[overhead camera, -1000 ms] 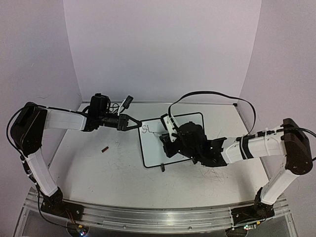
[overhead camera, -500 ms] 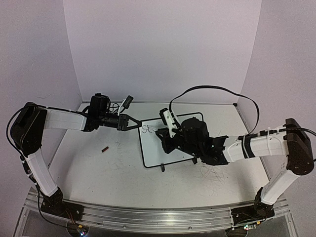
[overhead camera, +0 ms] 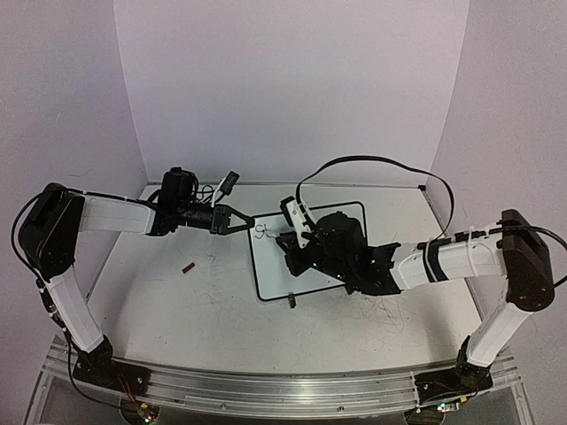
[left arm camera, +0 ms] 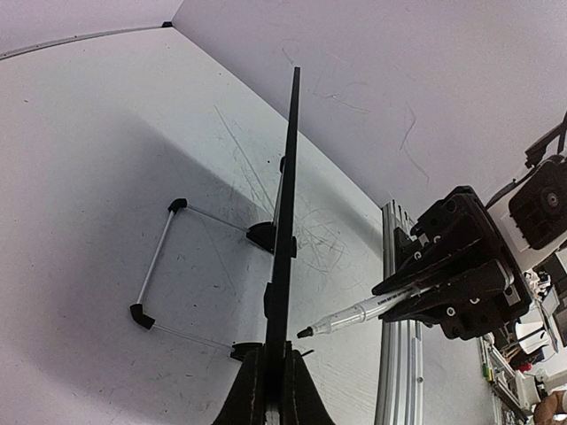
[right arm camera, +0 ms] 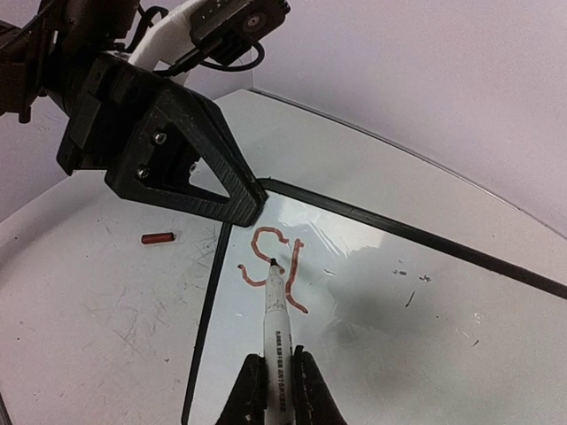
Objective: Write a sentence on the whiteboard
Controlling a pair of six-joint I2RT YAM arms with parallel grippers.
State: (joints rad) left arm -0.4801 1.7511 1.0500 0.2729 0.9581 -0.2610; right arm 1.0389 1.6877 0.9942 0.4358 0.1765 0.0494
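The whiteboard [overhead camera: 270, 270] is propped up on the table with its black frame; the left wrist view shows it edge-on [left arm camera: 290, 159]. My left gripper [overhead camera: 245, 221] [left arm camera: 276, 376] is shut on the board's frame at its far left corner. My right gripper [overhead camera: 291, 243] [right arm camera: 276, 363] is shut on a white marker [right arm camera: 276, 319] [left arm camera: 363, 312]. The marker's tip is just off the board [right arm camera: 399, 310] at the writing. Of the sentence [right arm camera: 270, 261], an "S" and a tall curved stroke beside it show, reddish in the right wrist view.
A small red marker cap [overhead camera: 188, 266] [right arm camera: 157, 237] lies on the scuffed tabletop left of the board. A black cable [overhead camera: 381, 168] arcs above the right arm. White walls close the back and sides. A metal rail [left arm camera: 399, 336] runs along the near edge.
My right gripper has moved slightly up and left with the marker, still at the written strokes. The left gripper and the board have not moved.
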